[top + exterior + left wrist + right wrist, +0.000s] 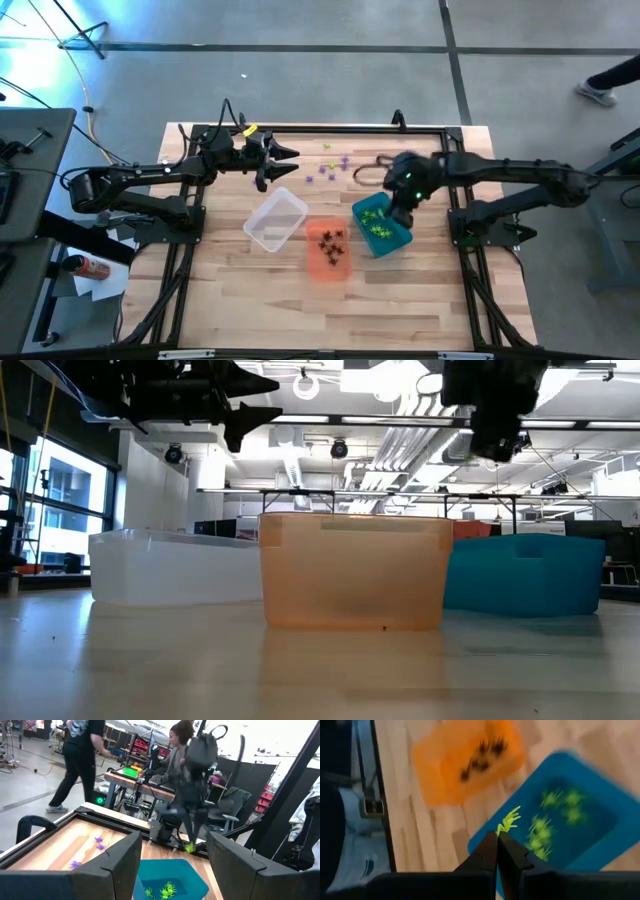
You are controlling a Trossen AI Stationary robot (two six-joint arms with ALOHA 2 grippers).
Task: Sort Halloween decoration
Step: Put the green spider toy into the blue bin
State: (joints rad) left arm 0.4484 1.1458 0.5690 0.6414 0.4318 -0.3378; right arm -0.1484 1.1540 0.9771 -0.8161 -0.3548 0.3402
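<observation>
My right gripper is shut on a bright green spider trinket, slanting down over the teal bin. Other green trinkets lie in that bin. Black trinkets lie in the orange bin. A few purple trinkets rest on the wood toward the far edge. My left gripper hangs open and level, high over the far left of the table, touching nothing. My right gripper pinches the green trinket by its lower end between the very tips of its two fingers. The fingers slant down from the table's right side. The trinket sticks out beyond the fingertips, lifted clear, over the teal bin's edge.
A clear bin stands left of the orange one; the three bins sit in a row at mid-table. A dark cable loop lies near the purple trinkets. Bare wood stretches along the near edge. People show beyond the table.
</observation>
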